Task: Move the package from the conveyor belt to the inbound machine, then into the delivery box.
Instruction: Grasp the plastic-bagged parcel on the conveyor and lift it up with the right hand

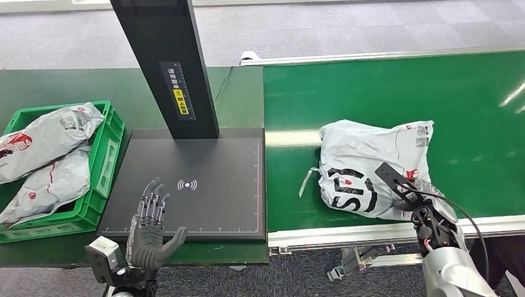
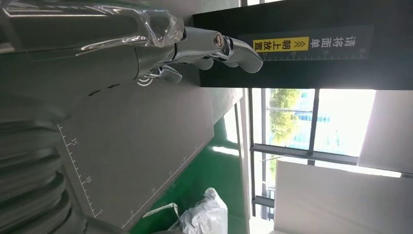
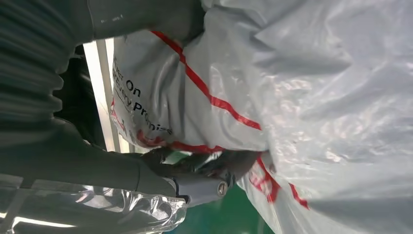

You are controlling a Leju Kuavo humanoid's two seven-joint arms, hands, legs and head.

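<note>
A grey plastic package with black and red print lies on the green conveyor belt, near its front edge. My right hand is at the package's near right corner. In the right wrist view its thumb and dark fingers close around a fold of the package. My left hand hovers with spread fingers over the front left of the inbound machine's black platform, holding nothing. The left wrist view shows that hand above the platform, with the package beyond it.
The green delivery box stands left of the platform and holds two grey packages. The machine's black post rises from the platform's back edge. A metal rail borders the belt's front edge.
</note>
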